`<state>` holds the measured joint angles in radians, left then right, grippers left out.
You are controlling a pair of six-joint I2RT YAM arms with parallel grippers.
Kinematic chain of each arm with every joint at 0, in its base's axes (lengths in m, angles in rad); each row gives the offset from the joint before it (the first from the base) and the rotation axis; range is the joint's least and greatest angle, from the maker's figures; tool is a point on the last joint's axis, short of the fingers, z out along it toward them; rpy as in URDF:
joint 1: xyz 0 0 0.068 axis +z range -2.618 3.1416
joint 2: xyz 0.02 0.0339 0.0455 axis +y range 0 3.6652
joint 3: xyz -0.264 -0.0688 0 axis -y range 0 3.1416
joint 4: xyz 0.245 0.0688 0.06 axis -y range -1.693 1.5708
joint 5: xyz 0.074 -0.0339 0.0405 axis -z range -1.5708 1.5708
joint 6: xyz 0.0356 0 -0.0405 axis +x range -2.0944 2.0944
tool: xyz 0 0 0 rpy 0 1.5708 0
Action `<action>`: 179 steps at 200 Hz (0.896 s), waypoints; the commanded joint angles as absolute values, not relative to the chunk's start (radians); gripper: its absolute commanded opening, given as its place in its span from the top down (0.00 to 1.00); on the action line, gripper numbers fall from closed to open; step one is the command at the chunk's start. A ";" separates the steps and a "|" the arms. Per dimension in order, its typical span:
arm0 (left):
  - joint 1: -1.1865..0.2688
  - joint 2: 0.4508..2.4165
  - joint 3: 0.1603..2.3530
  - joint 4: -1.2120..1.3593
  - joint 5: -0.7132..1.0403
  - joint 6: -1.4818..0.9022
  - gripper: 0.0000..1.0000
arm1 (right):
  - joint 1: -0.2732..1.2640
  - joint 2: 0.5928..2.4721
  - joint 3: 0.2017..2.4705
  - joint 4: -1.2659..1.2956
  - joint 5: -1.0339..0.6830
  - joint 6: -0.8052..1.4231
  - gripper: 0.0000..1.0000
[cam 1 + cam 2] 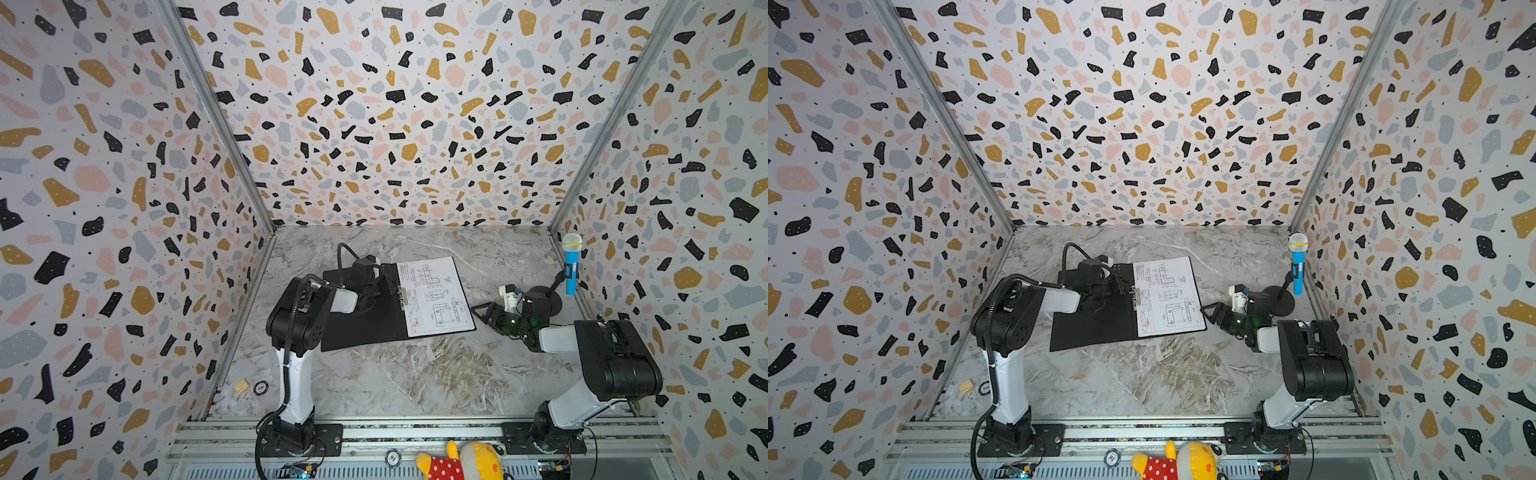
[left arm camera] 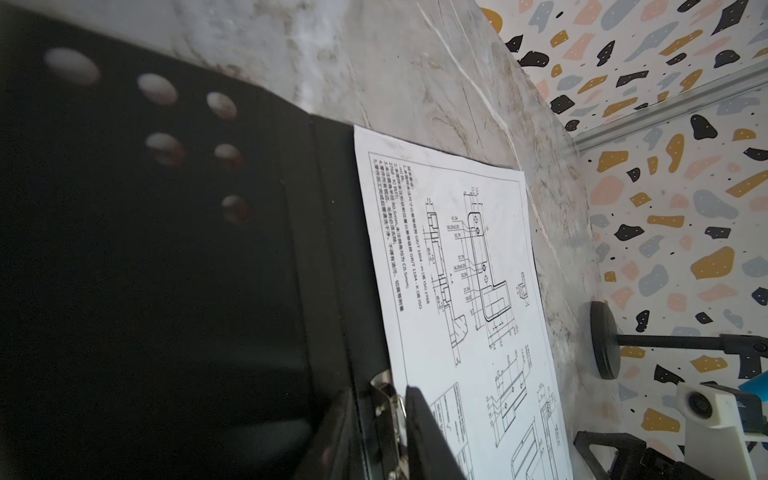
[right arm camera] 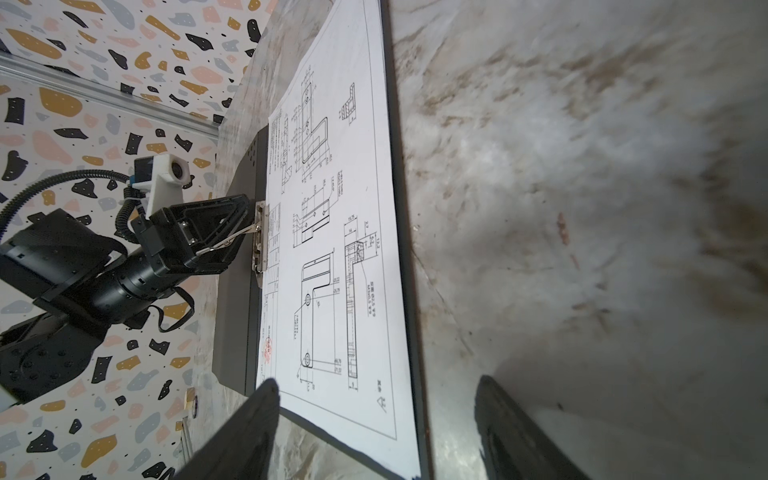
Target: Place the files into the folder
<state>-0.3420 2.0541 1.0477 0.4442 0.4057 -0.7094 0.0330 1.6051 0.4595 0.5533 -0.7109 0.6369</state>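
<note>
1. Marble tabletop (image 1: 415, 374), speckled terrazzo walls (image 1: 374, 104) all round.
2. The folder (image 1: 361, 328) lies open mid-tabletop, files (image 1: 436, 295) on its right half.
3. Its spine clip (image 3: 261, 241) sits between the left gripper's part-open fingers; the right gripper (image 1: 476, 311) gapes empty just right.

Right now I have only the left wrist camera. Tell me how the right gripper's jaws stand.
Observer: The right gripper is open. Its own wrist view shows the fingers wide apart, with nothing pinched.
Operator: Place it for me.
Observer: In both top views it sits beside the folder's right edge, near the corner closer to the arm bases.
Operator: Describe the clip lever.
Observer: In the right wrist view the lever stands off the clip and runs in between the fingers of the left gripper. I cannot confirm a firm pinch.
</note>
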 commanded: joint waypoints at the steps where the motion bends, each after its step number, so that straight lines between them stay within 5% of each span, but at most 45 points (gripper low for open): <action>1: -0.346 2.072 1.068 0.420 0.400 -0.685 0.76 | 0.035 1.606 0.461 0.486 -0.683 0.626 0.24; 179: -0.394 2.080 1.030 0.436 0.402 -0.735 0.88 | 0.032 1.583 0.460 0.474 -0.686 0.625 0.24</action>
